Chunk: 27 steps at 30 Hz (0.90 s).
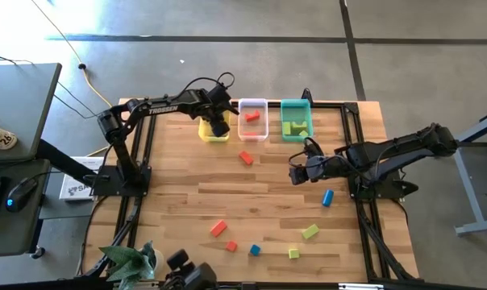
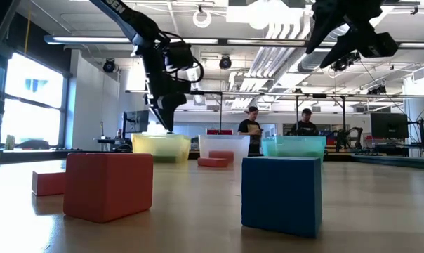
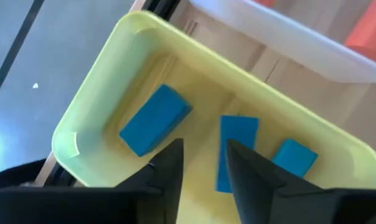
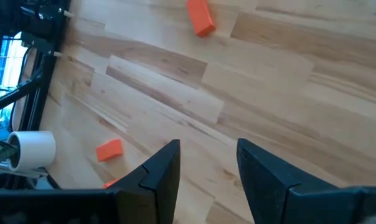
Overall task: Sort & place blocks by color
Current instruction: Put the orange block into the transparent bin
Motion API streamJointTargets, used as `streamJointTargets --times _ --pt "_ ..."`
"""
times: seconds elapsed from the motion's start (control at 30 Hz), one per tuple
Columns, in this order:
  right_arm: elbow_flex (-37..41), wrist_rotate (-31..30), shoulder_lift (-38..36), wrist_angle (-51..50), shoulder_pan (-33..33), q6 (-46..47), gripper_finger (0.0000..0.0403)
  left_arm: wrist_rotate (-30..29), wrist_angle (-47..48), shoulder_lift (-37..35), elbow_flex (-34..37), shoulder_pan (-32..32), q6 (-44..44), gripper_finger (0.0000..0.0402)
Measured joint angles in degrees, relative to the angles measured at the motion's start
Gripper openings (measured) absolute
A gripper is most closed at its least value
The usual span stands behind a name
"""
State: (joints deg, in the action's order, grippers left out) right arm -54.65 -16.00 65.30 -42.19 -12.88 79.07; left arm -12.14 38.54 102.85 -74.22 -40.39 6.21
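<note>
My left gripper hangs open and empty over the yellow tray. That tray holds three blue blocks lying on its floor. The clear tray holds red-orange blocks, and the teal tray holds yellow-green ones. My right gripper is open and empty above the table, right of a red-orange block. That block also shows in the right wrist view. A blue block lies near the right arm.
Loose blocks lie on the near part of the table: red-orange ones, a blue cube and yellow-green ones. A plant stands at the near left corner. People stand in the room behind the table.
</note>
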Motion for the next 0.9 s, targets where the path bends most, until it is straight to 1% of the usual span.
streamJointTargets --times 0.1,0.2,0.3,0.43,0.57,0.7,0.9 --pt "0.0 -0.6 0.0 0.0 0.0 -0.8 0.0144 0.4 2.1 -0.1 0.0 0.6 0.0 0.0123" --pt "0.0 -0.8 0.0 -0.1 0.1 -1.0 0.0144 2.6 4.8 -0.9 0.0 1.6 -1.5 0.0127" --pt "0.0 -1.0 0.0 -0.3 0.1 -2.8 0.0144 6.6 8.1 -2.0 0.0 2.8 -5.0 0.0128" --pt "0.0 -0.9 0.0 -0.3 0.1 -6.9 0.0144 11.0 10.1 -4.0 0.0 5.5 -10.8 0.0128" --pt "0.0 0.9 0.0 -0.3 0.1 -11.3 0.0144 13.8 11.9 -6.6 0.0 9.5 -17.7 0.0129" --pt "0.0 4.1 0.0 -0.3 0.1 -15.6 0.0144 14.1 13.8 -9.1 0.0 15.1 -24.6 0.0129" --pt "0.0 5.6 0.0 -0.3 0.1 -20.9 0.0144 14.1 16.4 -11.7 0.0 24.2 -36.3 0.0129"
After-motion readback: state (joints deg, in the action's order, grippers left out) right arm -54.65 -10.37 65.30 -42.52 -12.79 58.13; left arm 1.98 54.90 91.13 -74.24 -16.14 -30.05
